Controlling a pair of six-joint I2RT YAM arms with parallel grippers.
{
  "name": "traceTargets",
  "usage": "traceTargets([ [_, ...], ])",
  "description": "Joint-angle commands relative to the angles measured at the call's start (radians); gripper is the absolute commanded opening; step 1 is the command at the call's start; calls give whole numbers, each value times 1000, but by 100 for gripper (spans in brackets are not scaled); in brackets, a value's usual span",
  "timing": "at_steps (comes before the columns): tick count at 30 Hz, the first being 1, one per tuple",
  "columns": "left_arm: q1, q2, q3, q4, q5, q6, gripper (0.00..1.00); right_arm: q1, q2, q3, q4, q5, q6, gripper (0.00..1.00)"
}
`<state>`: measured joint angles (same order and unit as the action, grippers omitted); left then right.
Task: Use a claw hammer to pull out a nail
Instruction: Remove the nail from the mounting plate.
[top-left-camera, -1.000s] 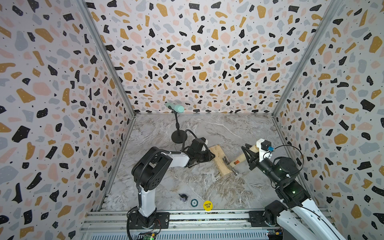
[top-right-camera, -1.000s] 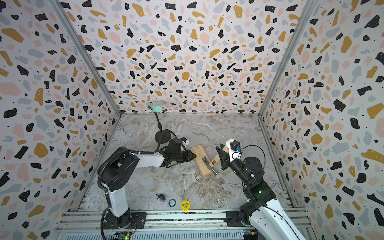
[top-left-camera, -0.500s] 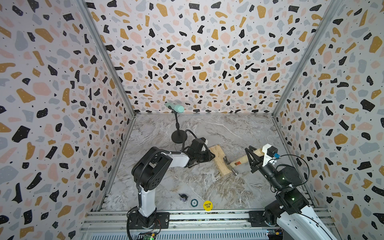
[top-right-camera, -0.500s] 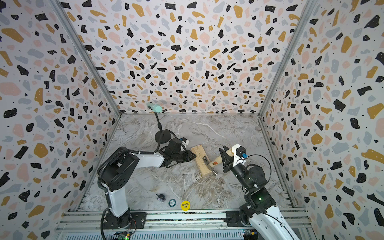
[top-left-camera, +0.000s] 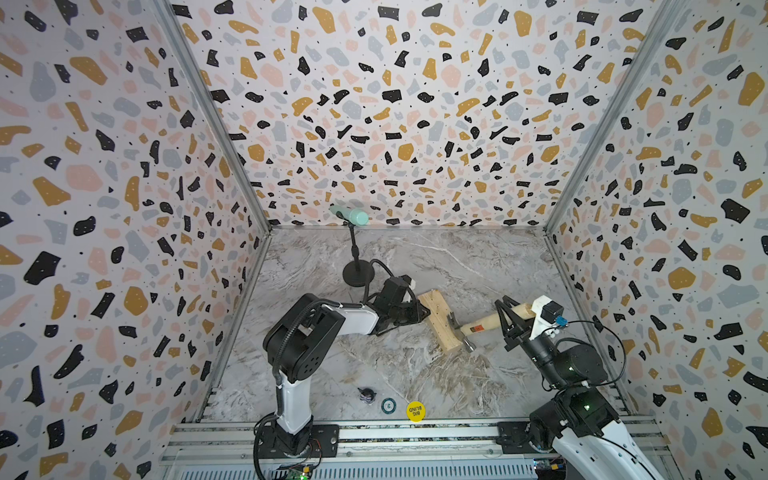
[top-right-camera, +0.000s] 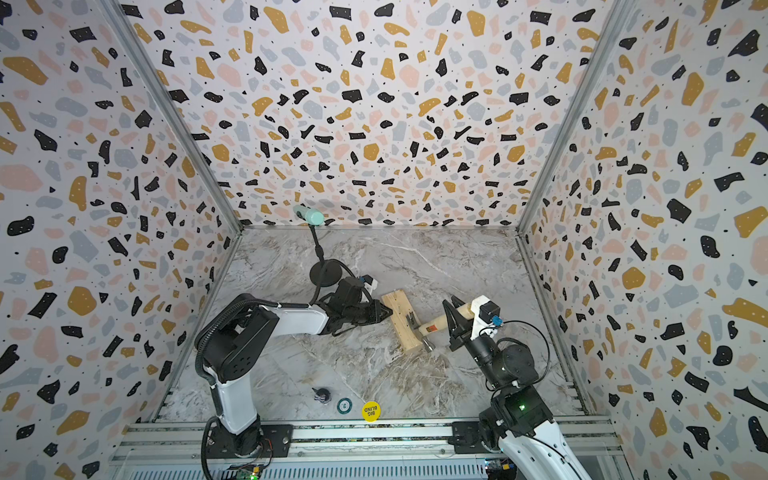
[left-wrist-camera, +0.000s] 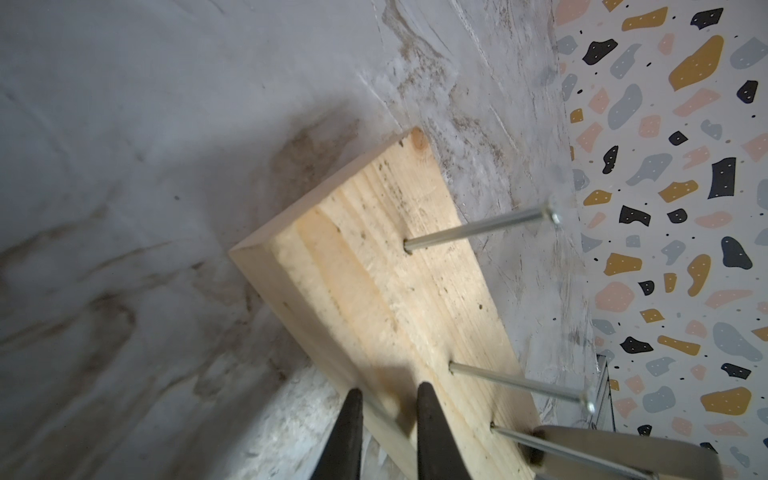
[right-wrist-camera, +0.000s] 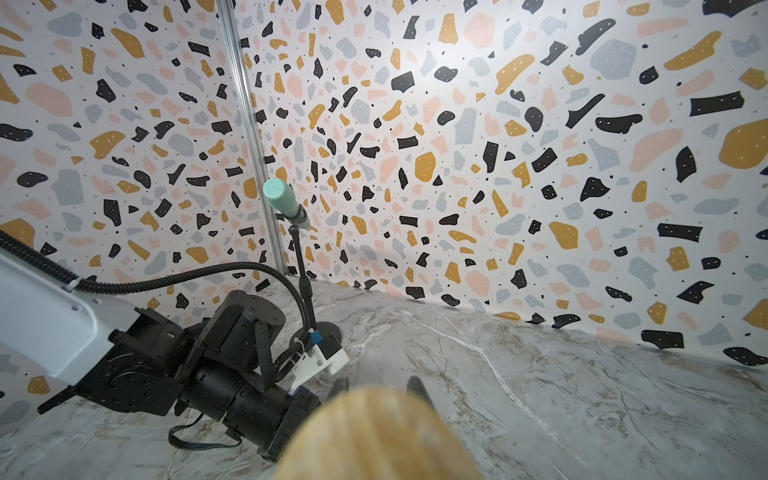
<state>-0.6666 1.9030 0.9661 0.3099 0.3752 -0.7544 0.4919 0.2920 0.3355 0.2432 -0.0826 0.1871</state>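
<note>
Grips the hammer (top-left-camera: 478, 328) by its handle end in the right fingers (top-left-camera: 503, 316), long axis running crosswise to them, down to the head resting on the wood block (top-left-camera: 436, 309). Braces the block's edge with the narrowly parted left fingers (left-wrist-camera: 430, 424), with the nail (left-wrist-camera: 515, 433) just ahead of them, apparently at the claw.

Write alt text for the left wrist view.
Three thin nails stand out of a pale wood block lying on the marble table; the blurred claw hammer sits by the nearest nail. The left gripper straddles the block's edge.
</note>
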Motion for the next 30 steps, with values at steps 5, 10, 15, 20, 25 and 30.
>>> traceTargets([
  [5, 3, 47, -36, -82, -22, -6, 19, 3, -52, 35, 37, 15, 34, 0],
  [10, 2, 47, -32, -83, -19, -7, 19, 4, -65, 50, 41, 29, 32, 0],
  [15, 2, 49, -24, -84, -10, -7, 19, 2, -63, 78, 43, 37, 17, 0],
  [20, 2, 53, -18, -84, -10, -8, 19, 3, -43, 108, 55, 31, 12, 0],
  [25, 2, 51, -13, -85, -5, -7, 19, 4, -34, 127, 61, 32, 5, 0],
  [30, 2, 51, -9, -73, 15, -6, 19, 3, -31, 147, 81, 29, 2, 0],
])
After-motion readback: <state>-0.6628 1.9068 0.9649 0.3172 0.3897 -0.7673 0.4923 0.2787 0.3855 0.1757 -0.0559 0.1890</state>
